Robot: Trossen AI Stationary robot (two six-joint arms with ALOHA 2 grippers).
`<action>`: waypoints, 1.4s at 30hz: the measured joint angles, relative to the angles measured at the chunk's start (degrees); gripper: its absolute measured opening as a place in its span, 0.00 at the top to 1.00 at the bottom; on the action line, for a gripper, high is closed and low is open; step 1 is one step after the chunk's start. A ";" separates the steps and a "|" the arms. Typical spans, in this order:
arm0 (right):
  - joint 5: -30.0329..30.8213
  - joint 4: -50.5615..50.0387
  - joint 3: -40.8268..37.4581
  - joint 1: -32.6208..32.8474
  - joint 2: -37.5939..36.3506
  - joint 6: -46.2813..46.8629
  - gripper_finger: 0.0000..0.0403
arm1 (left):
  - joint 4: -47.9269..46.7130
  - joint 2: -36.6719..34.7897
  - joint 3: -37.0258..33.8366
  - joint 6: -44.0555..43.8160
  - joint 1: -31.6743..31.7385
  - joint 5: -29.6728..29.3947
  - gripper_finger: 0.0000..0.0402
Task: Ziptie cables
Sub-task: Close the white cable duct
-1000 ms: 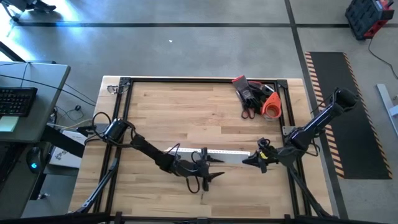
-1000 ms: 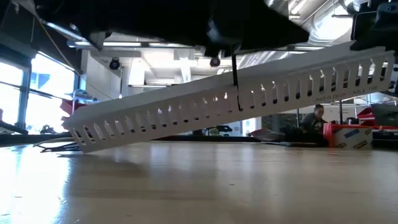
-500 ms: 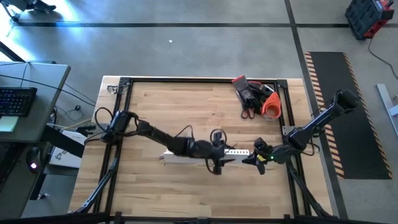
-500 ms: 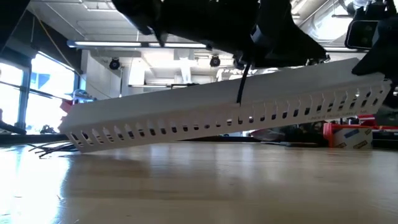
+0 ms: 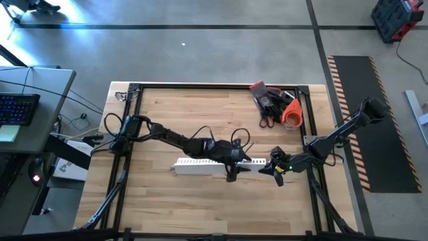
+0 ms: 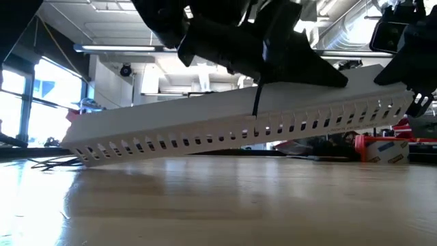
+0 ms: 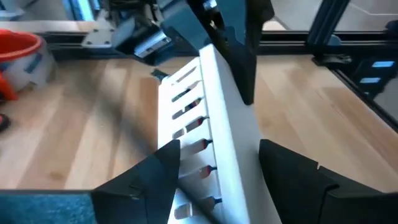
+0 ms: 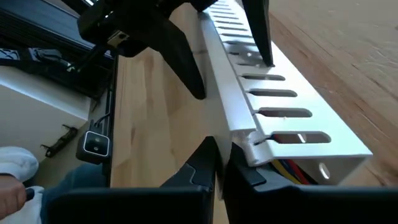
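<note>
The cables, thin, limp and light, lie inside the white channel, whose 3 o'clock end the right gripper pinches; left gripper straddles it, released.

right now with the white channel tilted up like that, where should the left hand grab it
Around its middle, from above, fingers straddling the two long walls. The white channel is long and narrow; the right hand pinches one end wall, lifting it, and the far end rests on the table. The left hand already straddles it, open.
</note>
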 joint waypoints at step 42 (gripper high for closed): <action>0.52 16.15 -9.33 -2.43 0.05 14.88 1.00 | -5.89 -4.04 -0.16 20.44 -7.51 -12.64 0.66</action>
